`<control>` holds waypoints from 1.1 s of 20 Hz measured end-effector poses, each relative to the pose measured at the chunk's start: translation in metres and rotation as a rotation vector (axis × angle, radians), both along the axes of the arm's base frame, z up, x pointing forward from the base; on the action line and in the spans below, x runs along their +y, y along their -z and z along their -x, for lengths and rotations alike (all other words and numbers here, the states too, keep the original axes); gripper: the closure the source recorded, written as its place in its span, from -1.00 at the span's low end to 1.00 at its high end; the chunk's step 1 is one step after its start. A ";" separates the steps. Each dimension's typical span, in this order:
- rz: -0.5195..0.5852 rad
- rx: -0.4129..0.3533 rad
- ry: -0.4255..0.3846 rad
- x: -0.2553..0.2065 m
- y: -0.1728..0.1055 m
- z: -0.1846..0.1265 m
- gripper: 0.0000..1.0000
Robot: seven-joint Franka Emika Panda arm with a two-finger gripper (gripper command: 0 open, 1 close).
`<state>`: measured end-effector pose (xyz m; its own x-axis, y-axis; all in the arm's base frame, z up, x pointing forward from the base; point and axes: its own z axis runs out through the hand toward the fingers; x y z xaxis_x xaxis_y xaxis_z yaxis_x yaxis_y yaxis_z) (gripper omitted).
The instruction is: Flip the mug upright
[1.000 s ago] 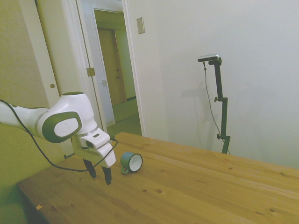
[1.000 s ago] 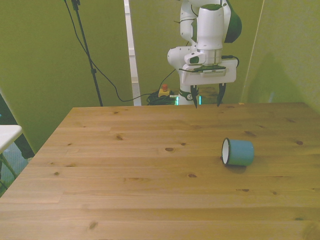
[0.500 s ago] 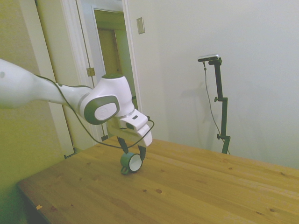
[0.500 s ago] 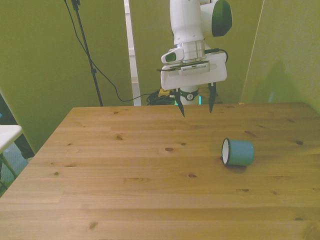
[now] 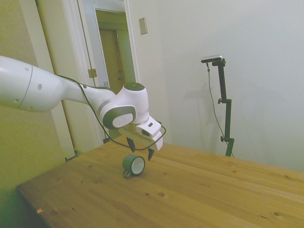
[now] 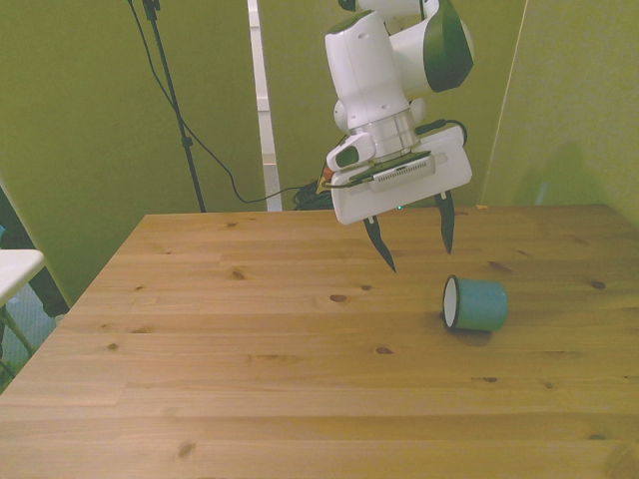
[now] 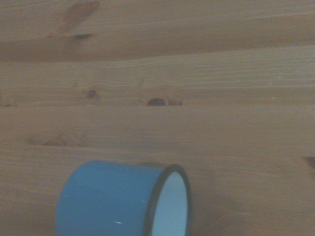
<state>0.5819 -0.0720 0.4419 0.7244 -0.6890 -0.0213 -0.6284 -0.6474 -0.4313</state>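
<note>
Both fingers spread, the tilted pincer (image 6: 412, 243) hangs empty above the toppled mug (image 6: 475, 304).

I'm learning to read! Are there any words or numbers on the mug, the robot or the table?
No words or numbers can be read anywhere.
Mug: plain teal outside, white inside, no writing.
Gripper: a dark ridged strip on its white body; no letters to make out.
Table: bare wood with knots only.
Wall plate by the door: blank.
</note>
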 end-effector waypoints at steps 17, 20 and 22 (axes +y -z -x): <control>-0.318 -0.045 -0.040 0.046 0.067 -0.024 -1.00; -0.375 -0.041 -0.065 0.052 0.074 -0.023 -1.00; -0.413 -0.037 -0.087 0.058 0.076 -0.021 -1.00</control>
